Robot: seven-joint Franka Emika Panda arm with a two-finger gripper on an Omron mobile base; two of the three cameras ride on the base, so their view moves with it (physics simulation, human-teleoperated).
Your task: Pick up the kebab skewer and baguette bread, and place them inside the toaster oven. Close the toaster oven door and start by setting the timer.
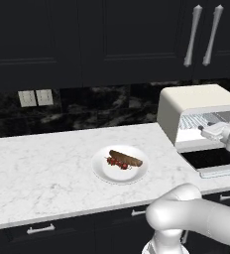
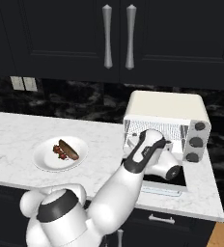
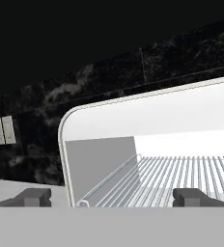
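— Hand view: what's the gripper (image 3: 112,197) doing?
— Jaws spread wide, nothing between them, facing the toaster oven (image 3: 147,116) and its wire rack (image 3: 181,178) straight ahead.
— And the food?
— Well off to its left in the left base view: kebab skewer (image 1: 118,162) touching the baguette bread (image 1: 126,158) on a white plate (image 1: 103,171). The toaster oven door (image 1: 211,158) lies open beneath the hand.

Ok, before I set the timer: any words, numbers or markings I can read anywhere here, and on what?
None can be read.
Toaster oven: no brand or label on its cream body.
Knobs: dark and round, no readable numbers or marks around them.
Wall plates: blank.
Plate: plain white.
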